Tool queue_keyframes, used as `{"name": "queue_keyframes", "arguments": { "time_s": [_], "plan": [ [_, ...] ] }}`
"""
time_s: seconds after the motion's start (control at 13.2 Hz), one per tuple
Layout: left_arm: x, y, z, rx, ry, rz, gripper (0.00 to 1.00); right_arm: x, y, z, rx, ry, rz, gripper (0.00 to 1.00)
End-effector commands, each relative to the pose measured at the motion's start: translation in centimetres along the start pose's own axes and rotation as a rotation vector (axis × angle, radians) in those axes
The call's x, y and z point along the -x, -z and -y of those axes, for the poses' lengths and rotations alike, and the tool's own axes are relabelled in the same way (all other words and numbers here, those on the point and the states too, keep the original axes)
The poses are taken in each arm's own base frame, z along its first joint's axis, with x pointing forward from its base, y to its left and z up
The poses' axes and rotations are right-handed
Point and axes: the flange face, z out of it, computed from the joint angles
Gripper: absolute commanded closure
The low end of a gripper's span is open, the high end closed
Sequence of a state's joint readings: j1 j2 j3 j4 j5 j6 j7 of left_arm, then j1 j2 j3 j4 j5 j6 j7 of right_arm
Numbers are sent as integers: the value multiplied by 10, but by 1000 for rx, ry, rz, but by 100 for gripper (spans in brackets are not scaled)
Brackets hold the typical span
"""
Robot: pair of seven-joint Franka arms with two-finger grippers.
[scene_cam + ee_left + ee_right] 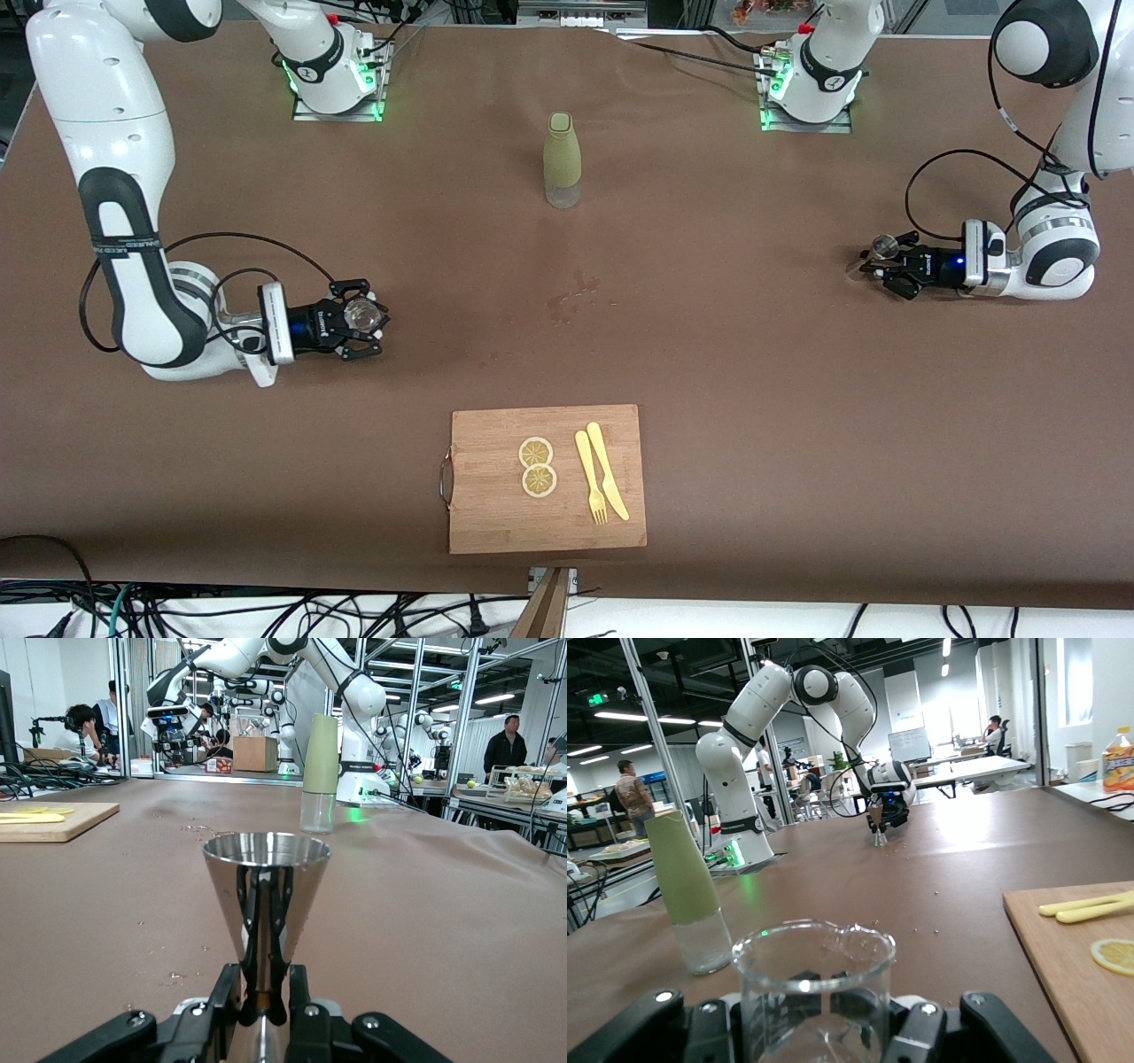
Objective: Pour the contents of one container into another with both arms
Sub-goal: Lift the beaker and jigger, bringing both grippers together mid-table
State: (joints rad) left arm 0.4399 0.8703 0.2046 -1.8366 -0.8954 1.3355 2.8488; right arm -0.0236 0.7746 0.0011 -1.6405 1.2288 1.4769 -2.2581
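The right arm's black two-finger hand pinches a clear glass beaker well above the brown bench, toward the right arm's end. The left arm's black hand grips a shiny steel cone-shaped measuring cup toward the left arm's end. Between them, nearer the bases, stands a pale green bottle with a clear base. Nearer the camera lies a wooden cutting board bearing two lemon slices, a yellow fork and a yellow knife.

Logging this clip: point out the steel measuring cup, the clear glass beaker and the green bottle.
steel measuring cup point(266, 870), left wrist view, on its cone wall.
clear glass beaker point(811, 988), right wrist view, on its front wall.
green bottle point(562, 152), front view, on its green sleeve.
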Motion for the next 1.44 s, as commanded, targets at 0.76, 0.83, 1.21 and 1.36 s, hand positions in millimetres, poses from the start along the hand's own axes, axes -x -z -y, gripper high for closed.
{"name": "queue_keyframes", "arguments": {
  "time_s": [0.76,0.83,1.21,1.36],
  "plan": [
    [-30,-14,20,-19,-414,-53,100,-56,-65,-20,-149,21,45,100],
    [-33,-21,28,-33,-402,-59,100,-56,-64,-20,-146,21,41,100],
    [-67,-94,101,-77,-380,-64,100,-59,-78,-26,-136,31,62,100],
    [-78,-125,121,-72,-291,-67,100,-65,-100,-30,-129,17,63,100]
  ]
}}
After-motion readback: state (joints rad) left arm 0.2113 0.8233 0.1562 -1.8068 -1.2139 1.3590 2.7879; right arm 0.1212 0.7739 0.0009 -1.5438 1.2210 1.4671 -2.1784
